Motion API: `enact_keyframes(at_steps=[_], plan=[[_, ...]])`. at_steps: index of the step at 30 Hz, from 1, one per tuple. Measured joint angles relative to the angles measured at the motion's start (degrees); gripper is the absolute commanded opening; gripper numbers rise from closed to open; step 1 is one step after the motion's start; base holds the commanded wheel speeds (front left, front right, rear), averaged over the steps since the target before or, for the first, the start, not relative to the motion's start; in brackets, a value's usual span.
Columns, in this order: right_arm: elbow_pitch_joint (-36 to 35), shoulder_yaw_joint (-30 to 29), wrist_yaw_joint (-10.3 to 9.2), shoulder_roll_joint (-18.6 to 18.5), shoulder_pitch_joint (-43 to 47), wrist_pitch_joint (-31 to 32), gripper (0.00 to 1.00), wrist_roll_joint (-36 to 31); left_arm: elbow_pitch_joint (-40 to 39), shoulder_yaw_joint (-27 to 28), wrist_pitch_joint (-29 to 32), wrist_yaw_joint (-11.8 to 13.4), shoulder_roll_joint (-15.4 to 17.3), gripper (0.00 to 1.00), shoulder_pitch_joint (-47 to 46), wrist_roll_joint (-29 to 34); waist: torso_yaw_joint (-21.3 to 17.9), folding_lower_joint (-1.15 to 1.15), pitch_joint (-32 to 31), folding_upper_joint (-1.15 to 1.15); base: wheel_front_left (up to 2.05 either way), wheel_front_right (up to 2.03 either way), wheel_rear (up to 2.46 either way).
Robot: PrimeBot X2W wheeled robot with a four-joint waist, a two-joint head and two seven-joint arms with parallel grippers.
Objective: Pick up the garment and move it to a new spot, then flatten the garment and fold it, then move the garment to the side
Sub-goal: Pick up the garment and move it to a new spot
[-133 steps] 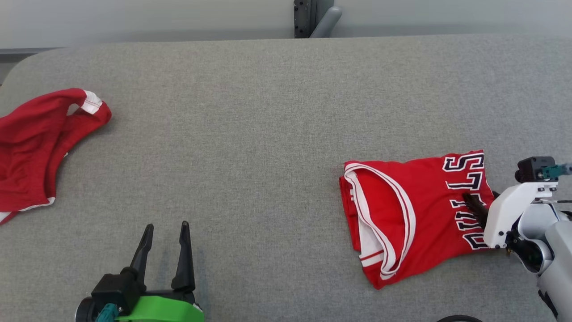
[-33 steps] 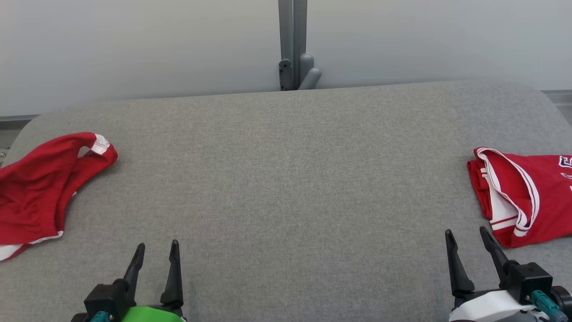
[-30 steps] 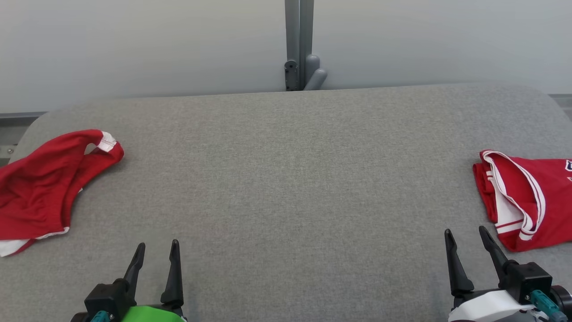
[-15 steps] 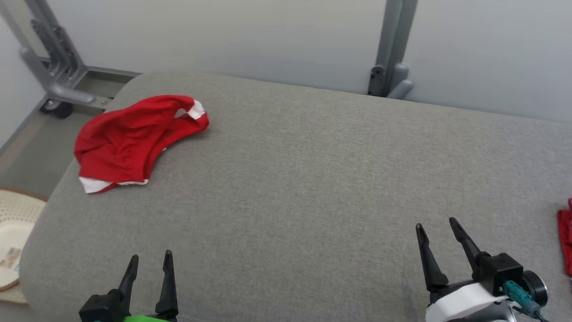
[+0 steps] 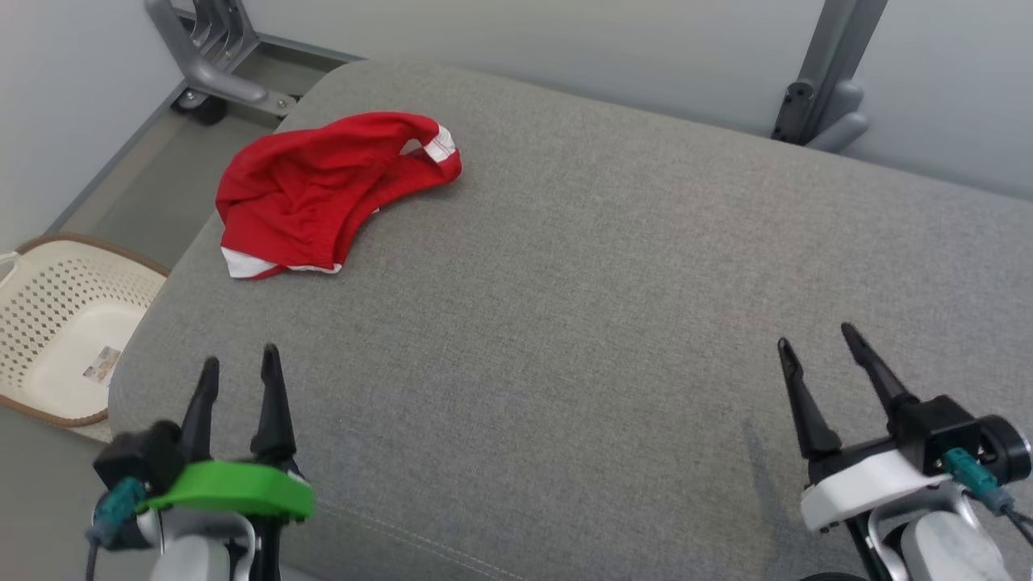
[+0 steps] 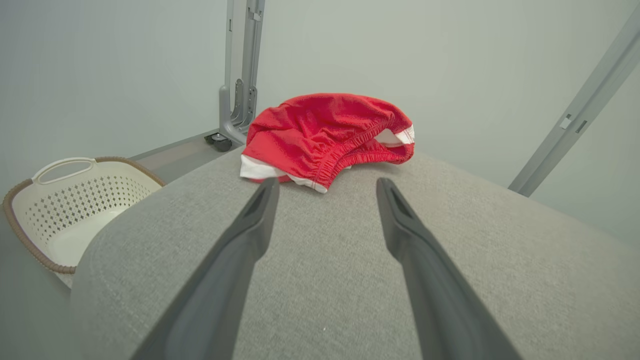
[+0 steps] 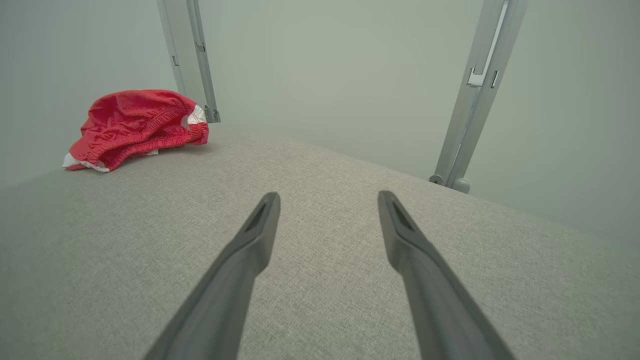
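A crumpled red garment (image 5: 323, 194) with white trim and an elastic band lies in a heap at the far left corner of the grey padded table (image 5: 581, 307). In the left wrist view the garment (image 6: 325, 135) sits straight ahead, just beyond the fingertips. In the right wrist view the garment (image 7: 135, 125) is far off to the upper left. My left gripper (image 5: 240, 363) hovers open over the table's near left edge, empty. My right gripper (image 5: 815, 339) stands open and empty over the near right of the table.
A cream perforated laundry basket (image 5: 56, 323) with a brown rim sits on the floor left of the table; the left wrist view has the basket (image 6: 70, 210) at its left. Grey metal frame posts (image 5: 823, 81) stand behind the table against the pale wall.
The head camera has swung left, so the folded red jersey at the right has left the picture and the crumpled garment and basket have come further in. Both grippers stay open.
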Motion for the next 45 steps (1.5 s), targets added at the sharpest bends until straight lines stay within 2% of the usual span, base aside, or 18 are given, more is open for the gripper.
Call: enact_keyframes(at_steps=[6,14,23,26,30,31,32,33,37,40,44,45], plan=[[-2.40,-2.90,0.00,-4.82,-5.69,0.00,1.00,-0.78,8.25,0.77,0.00,-0.77,1.54,1.00,-14.19,-2.92,0.57,0.00,6.38,0.00,0.00,0.00,0.00],[-4.67,-6.19,0.00,-9.03,-9.52,0.00,1.00,-1.25,26.52,-4.81,1.86,-0.97,7.31,1.00,-33.34,-9.54,-1.49,0.01,19.41,0.00,0.00,0.00,0.00],[-8.68,-5.69,0.00,-9.82,-8.84,-0.19,1.00,-1.22,41.32,-5.13,2.37,-1.05,9.98,1.00,-42.78,-15.72,-6.30,0.01,28.05,0.00,0.00,0.00,0.00],[-9.78,-5.71,0.00,-10.42,-7.91,-0.21,1.00,-1.19,43.97,-4.49,2.98,-1.05,10.24,1.00,-43.92,-19.03,-8.17,0.01,29.17,0.00,0.00,0.00,0.00],[-10.66,-5.84,0.00,-10.72,-7.03,-0.14,1.00,-1.05,46.11,-4.75,2.46,-1.05,11.82,1.00,-44.35,-20.47,-10.00,0.01,29.81,0.00,0.00,0.00,0.00],[-10.77,-6.01,0.00,-10.71,-6.69,-0.09,1.00,-1.03,46.44,-5.12,2.29,-1.05,12.06,0.95,-44.43,-20.81,-10.28,0.01,29.82,0.00,0.00,0.00,0.00],[-10.76,-6.21,0.00,-10.68,-6.47,-0.08,1.00,-0.96,46.57,-5.81,2.12,-1.04,12.33,0.35,-44.43,-20.84,-10.42,0.01,29.71,0.00,0.00,0.00,0.00],[-10.63,-6.27,0.00,-10.59,-6.31,-0.04,1.00,-0.96,46.56,-6.21,2.10,-1.04,12.35,0.00,-44.40,-21.23,-10.50,0.01,29.53,0.00,0.00,0.00,0.00],[-9.29,-5.80,-0.01,-9.11,-5.65,0.00,1.00,-0.60,43.21,-8.95,0.97,-1.02,12.65,0.00,-43.04,-21.99,-10.52,0.01,28.04,0.00,0.00,0.00,0.00],[-7.70,-5.05,-0.04,-7.39,-5.51,0.00,1.00,-0.15,37.93,-12.67,0.37,-1.03,12.55,0.00,-41.63,-21.98,-10.24,0.01,26.35,0.00,0.00,0.00,0.00],[-5.83,-3.48,-0.04,-4.45,-5.70,0.00,1.00,0.20,29.75,-17.62,0.25,-1.04,14.22,0.00,-38.99,-21.72,-9.96,0.01,23.56,0.00,0.00,0.00,0.00],[-5.83,-3.48,-0.04,-4.45,-5.70,0.00,1.00,0.20,29.75,-17.62,0.25,-1.04,14.22,0.00,-38.99,-21.72,-9.96,0.01,23.56,0.00,0.00,0.00,0.00]])
